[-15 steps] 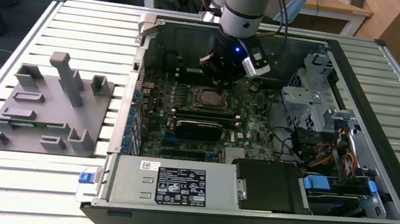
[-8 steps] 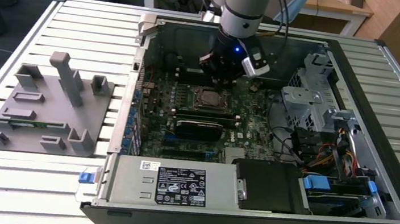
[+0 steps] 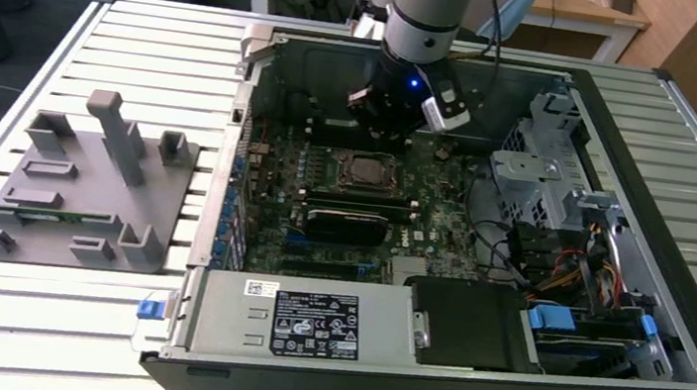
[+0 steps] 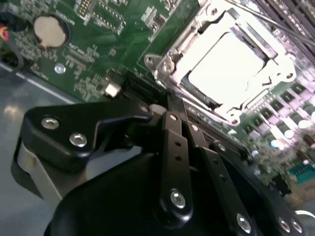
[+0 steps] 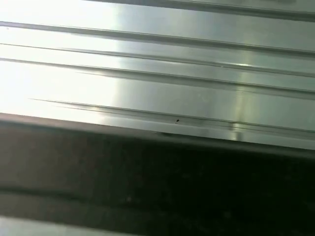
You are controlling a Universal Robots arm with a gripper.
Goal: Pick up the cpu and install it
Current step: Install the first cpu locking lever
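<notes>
The cpu lies flat in the metal-framed socket on the green motherboard inside the open computer case. In the second wrist view the cpu shows as a bright silver square inside the socket frame. My gripper hangs from the arm above the board, just behind the socket in the exterior view and apart from the chip. Its black linkage is in the foreground of the second wrist view, pointing toward the socket's near edge. Nothing shows in its grasp.
A grey fixture plate with upright blocks stands on the ribbed table at the exterior view's left. Inside the case are a black module, the power supply, a drive cage and cables. A coin battery sits on the board.
</notes>
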